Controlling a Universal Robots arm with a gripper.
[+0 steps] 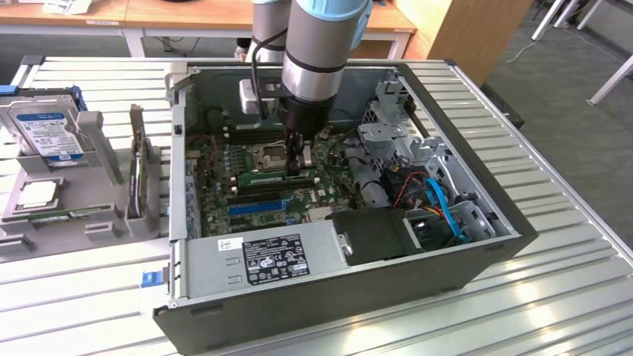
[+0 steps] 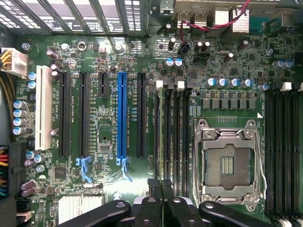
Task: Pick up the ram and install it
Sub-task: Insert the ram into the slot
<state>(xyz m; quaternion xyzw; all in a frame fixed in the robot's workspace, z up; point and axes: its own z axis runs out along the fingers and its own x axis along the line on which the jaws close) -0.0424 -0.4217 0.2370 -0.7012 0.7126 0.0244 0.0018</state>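
In the exterior view the ram, a long thin green stick, stands on edge along a memory slot just in front of the CPU socket inside the open computer case. My gripper comes straight down onto the ram's end nearer the exterior view's right, with its fingers closed together on the top edge. In the wrist view the dark fingertips meet over the group of black memory slots beside the CPU socket. My gripper looks shut there.
A grey power supply fills the case's near side, and drive cages with blue and red cables fill the exterior view's right. A grey parts holder left of the case carries a hard drive and a dark expansion card.
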